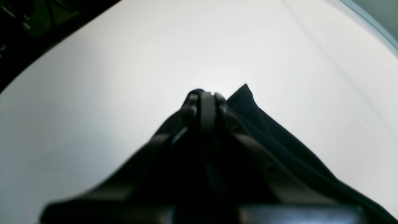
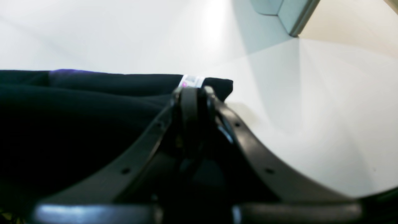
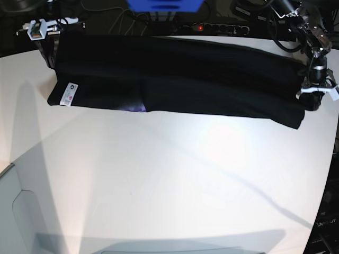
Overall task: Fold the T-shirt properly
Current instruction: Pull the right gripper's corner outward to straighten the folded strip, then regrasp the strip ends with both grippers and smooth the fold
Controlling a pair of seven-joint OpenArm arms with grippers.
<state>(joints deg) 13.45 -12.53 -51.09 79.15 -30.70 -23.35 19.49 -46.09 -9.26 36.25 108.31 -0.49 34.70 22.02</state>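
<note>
Blur softens both wrist views, so the cloth's folds read only as dark masses there. The T-shirt (image 3: 175, 79) lies as a long black band across the far part of the white table (image 3: 159, 180), its small white tag (image 3: 68, 93) showing near one end and a sliver of purple print (image 3: 133, 108) at its near edge. The left gripper (image 1: 206, 96) is clenched on a corner of the cloth; the right gripper (image 2: 194, 91) is likewise clamped on the shirt just beside the tag. Both arms are largely cut off in the base view. No containers can be made out.
</note>
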